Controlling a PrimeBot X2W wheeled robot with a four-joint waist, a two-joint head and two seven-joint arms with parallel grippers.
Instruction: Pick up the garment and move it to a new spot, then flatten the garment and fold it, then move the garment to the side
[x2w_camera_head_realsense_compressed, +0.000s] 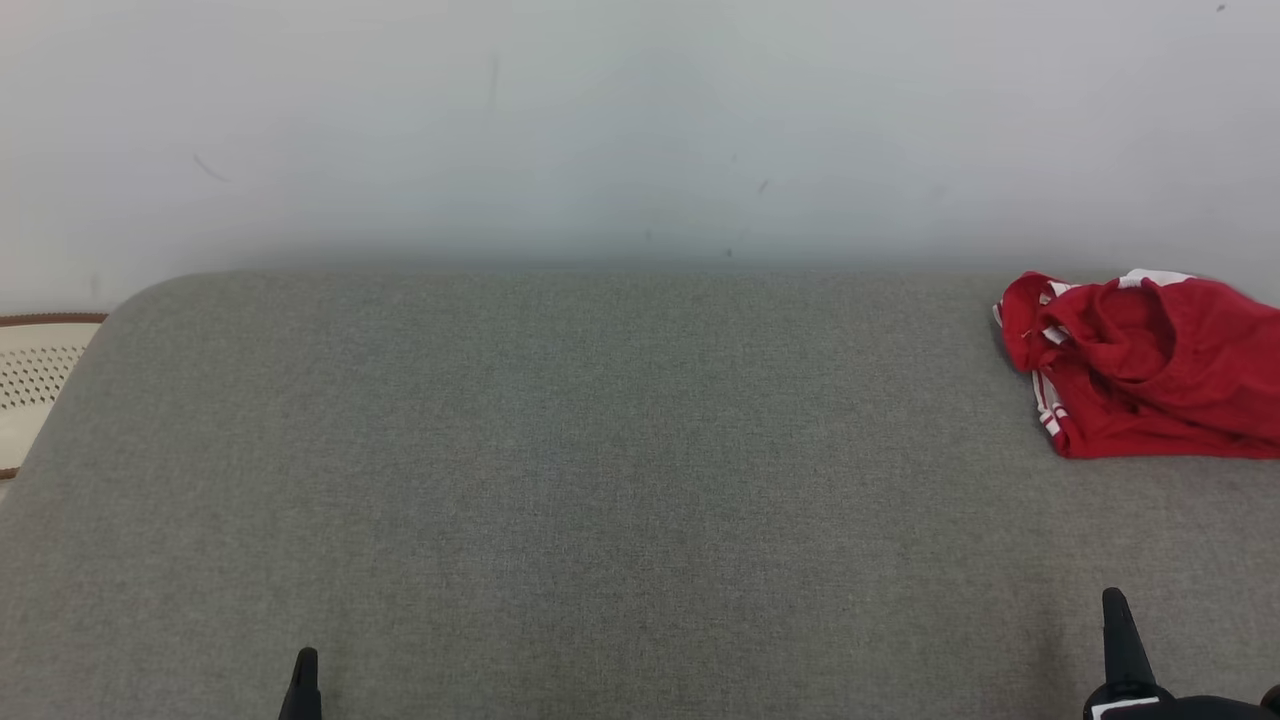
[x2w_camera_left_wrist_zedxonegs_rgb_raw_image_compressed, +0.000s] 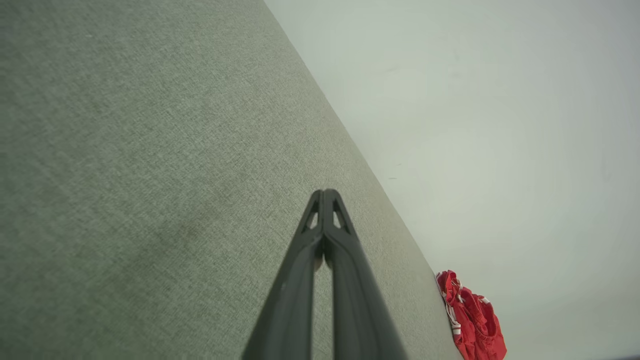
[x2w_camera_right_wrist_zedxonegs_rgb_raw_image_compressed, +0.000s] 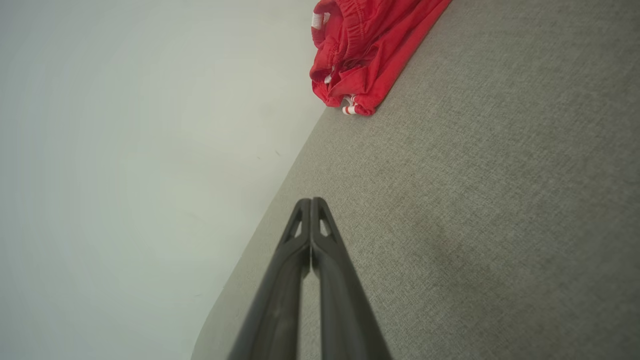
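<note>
A crumpled red garment with white stripes lies bunched at the far right of the grey fabric surface, near the back edge. It also appears small at the lower right of the left wrist view, garment, and at the top of the right wrist view, garment. My left gripper sits at the lower left, shut and empty, its tips touching, left gripper. At the lower right, my right gripper is shut with nothing in it, right gripper, well short of the garment.
A pale wall rises directly behind the grey surface. At the far left edge, beyond the rounded corner, sits a cream perforated object with a brown rim.
</note>
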